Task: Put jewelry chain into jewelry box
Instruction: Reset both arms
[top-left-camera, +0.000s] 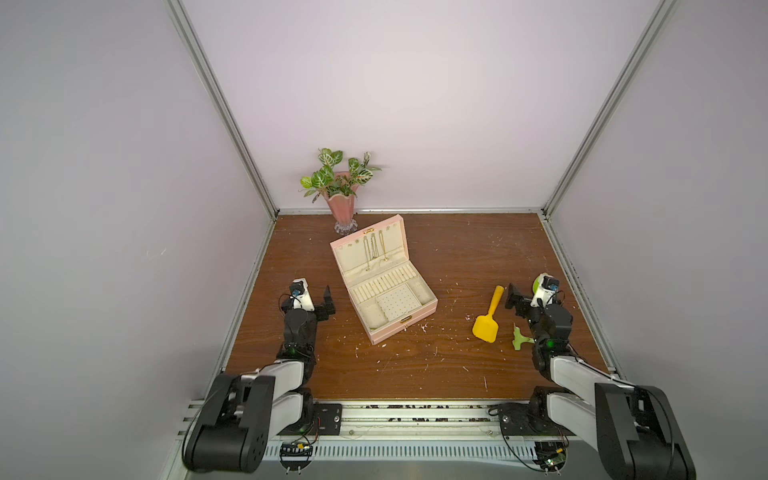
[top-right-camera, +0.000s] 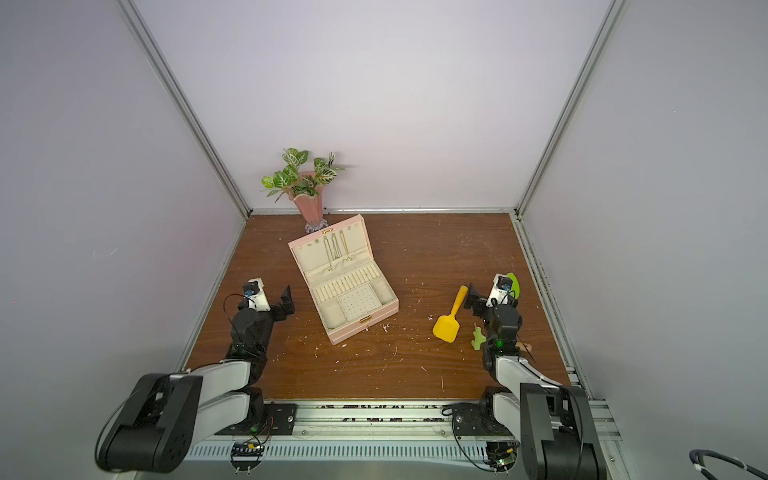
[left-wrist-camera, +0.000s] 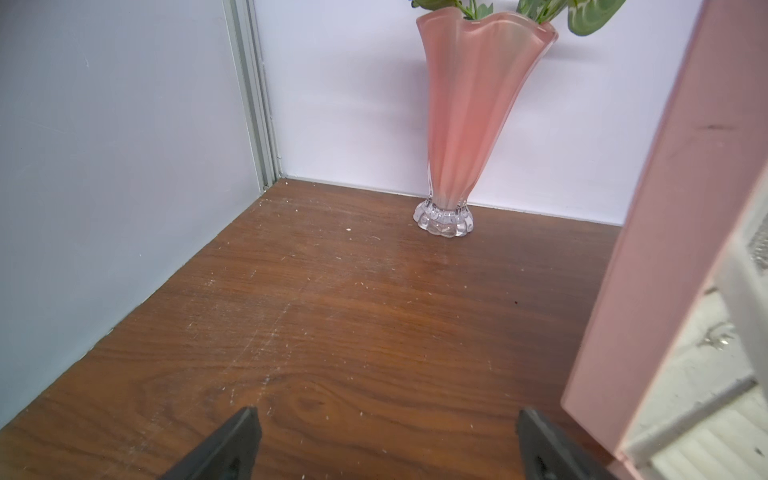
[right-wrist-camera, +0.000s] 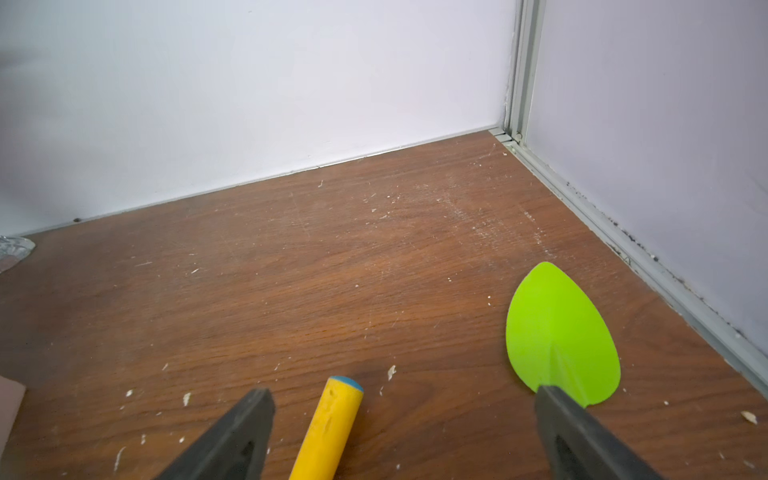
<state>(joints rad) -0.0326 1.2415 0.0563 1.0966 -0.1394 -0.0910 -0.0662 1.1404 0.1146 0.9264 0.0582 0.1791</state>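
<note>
The pale pink jewelry box (top-left-camera: 415, 318) (top-right-camera: 376, 314) lies open at the table's middle, its lid raised toward the back wall. Three thin gold chains (top-left-camera: 375, 248) (top-right-camera: 336, 246) hang on the cream lid lining; I cannot tell which is the jewelry chain. My left gripper (top-left-camera: 328, 300) (top-right-camera: 286, 300) (left-wrist-camera: 387, 411) stands open and empty over bare wood, just left of the box wall (left-wrist-camera: 665, 249). My right gripper (top-left-camera: 513, 296) (top-right-camera: 471, 296) (right-wrist-camera: 403, 390) is open far to the right, holding nothing. The yellow spatula handle (right-wrist-camera: 332, 424) lies on the table below and to the left of its fingers.
A pink fluted vase (top-left-camera: 344, 203) (left-wrist-camera: 469, 124) with leaves stands at the back, behind the box. The yellow spatula (top-left-camera: 489, 318) (top-right-camera: 451, 318), a green leaf-shaped scoop (right-wrist-camera: 561, 332) and a small green tool (top-left-camera: 519, 338) lie by the right arm. Side walls are close to both arms.
</note>
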